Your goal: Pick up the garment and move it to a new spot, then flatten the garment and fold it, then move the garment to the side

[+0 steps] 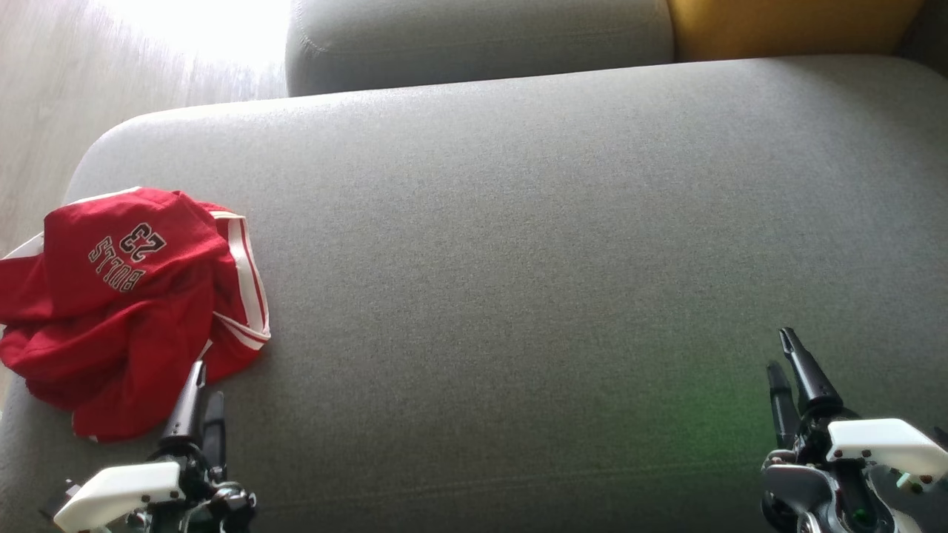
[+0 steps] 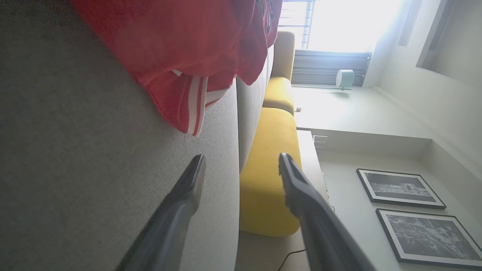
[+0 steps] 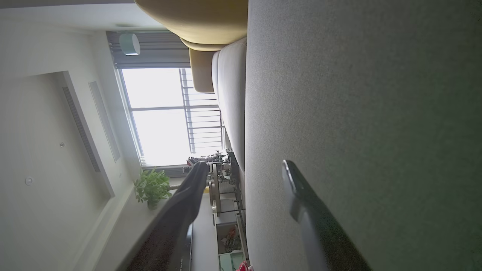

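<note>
Both grippers are empty with jaws spread. My left gripper point(image 1: 206, 385) points its tips at the near hem of the red Bulls garment point(image 1: 126, 296), just short of touching. The garment lies crumpled ahead and slightly left, against the left edge of the grey sofa seat point(image 1: 518, 259). My right gripper point(image 1: 779, 352) sits well apart, near the front right. The heap shows no clear long axis. I judge the left arm should reach.

The head view looks steeply down from above onto the grey sofa seat point(image 1: 518, 222). Both wrist views sit low and close over that seat, rolled sideways so its surface stands upright, facing along it toward the window point(image 3: 162, 116). Head and left wrist views share the red garment point(image 1: 126, 296).
</note>
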Robot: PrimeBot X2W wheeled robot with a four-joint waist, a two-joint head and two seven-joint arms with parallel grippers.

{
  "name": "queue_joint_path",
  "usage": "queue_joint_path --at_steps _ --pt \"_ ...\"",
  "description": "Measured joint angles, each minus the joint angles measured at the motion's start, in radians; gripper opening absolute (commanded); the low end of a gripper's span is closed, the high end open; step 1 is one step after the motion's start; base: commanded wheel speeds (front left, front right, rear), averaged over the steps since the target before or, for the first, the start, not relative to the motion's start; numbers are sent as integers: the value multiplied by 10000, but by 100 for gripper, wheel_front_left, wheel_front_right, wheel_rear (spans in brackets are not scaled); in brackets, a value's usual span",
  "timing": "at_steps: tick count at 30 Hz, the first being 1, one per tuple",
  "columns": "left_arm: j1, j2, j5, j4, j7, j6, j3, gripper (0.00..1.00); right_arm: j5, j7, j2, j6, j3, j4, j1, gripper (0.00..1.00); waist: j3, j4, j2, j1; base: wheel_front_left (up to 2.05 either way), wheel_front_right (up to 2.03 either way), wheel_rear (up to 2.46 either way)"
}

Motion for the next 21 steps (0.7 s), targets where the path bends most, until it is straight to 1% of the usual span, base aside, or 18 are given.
queue_joint_path --at_steps 8,14,18,21 --pt "-7 2 491 -40 -182 0 117 100 -625 -272 0 0 -86 -121 -20 100 7 17 0 0 0 0 0" --pt "-44 4 978 -138 -387 2 387 100 -1392 -424 2 0 -82 -351 -40 100 11 33 0 0 0 0 0" --pt "-185 2 1275 -339 -504 58 539 100 -2019 -510 2 0 -96 -692 -76 100 25 46 0 0 0 0 0" --pt "-231 8 1586 -533 -616 63 675 100 -2719 -602 4 0 -115 -932 -154 100 41 58 0 0 0 0 0"
